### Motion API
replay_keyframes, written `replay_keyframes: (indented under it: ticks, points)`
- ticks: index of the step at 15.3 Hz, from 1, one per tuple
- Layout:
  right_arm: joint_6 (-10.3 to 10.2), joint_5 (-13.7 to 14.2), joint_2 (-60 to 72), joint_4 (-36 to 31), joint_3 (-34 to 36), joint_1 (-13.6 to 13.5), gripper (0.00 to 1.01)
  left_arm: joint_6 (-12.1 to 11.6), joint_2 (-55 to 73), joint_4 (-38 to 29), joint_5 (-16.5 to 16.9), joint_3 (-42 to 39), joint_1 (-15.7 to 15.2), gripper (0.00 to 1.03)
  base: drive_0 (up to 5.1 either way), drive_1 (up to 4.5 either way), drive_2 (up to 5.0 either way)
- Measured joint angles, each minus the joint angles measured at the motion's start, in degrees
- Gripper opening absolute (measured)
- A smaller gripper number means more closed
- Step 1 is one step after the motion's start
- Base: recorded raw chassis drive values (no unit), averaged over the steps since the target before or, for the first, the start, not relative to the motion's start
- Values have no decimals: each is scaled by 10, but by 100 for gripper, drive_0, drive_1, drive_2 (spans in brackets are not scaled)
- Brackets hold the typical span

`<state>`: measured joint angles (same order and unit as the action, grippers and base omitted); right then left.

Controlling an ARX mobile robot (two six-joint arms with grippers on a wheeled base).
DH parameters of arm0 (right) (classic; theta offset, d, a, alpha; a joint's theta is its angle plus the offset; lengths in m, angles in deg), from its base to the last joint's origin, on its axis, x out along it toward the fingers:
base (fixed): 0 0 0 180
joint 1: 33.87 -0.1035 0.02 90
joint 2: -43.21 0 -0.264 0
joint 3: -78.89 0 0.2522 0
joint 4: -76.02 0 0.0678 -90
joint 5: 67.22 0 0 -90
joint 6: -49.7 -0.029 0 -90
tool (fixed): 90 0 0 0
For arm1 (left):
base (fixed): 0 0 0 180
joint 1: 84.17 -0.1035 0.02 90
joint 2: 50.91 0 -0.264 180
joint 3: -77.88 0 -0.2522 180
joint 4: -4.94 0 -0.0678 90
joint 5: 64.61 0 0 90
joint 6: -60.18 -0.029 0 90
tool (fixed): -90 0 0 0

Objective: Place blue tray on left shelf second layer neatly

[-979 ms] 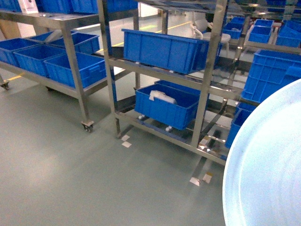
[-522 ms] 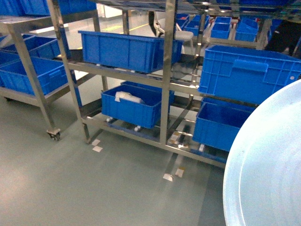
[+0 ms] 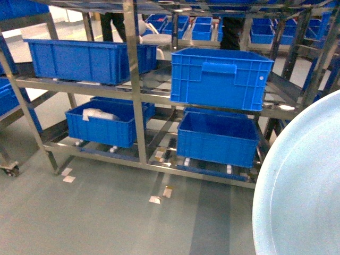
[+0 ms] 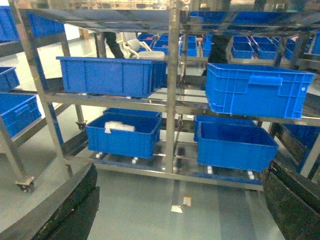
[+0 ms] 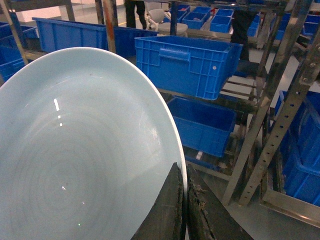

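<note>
The blue tray [image 3: 303, 186] is a pale sky-blue dish that fills the lower right of the head view, tilted on edge. In the right wrist view the blue tray [image 5: 85, 150] covers the left half, and my right gripper [image 5: 184, 175] is shut on its rim. My left gripper [image 4: 180, 200] is open, with nothing between its dark fingers [image 4: 75, 200]. The steel rack stands ahead of me. The second layer [image 3: 95, 86] of its left bay carries a long dark-blue crate [image 3: 87, 58]; the same level's rail [image 4: 110, 99] shows in the left wrist view.
A dark-blue crate [image 3: 218, 77] sits on the right bay's second level, and two more [image 3: 103, 125] [image 3: 218, 138] sit on the bottom level. A steel upright [image 3: 135, 79] divides the bays. Another rack's caster [image 3: 10, 170] is at left. People's legs [image 3: 114, 24] show behind.
The head view has swung, so the rack has slid left in the frame and now faces me squarely. The tray has stayed in the right gripper's grip.
</note>
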<state>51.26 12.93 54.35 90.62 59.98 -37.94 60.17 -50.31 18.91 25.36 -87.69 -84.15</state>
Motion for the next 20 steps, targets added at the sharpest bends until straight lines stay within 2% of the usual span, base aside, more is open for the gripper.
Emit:
replay_keyframes:
  ticks: [20]
  points:
    - [0,0,0,0,0,0,2,0,0,0,0,0,0,98,-156,-156,-156]
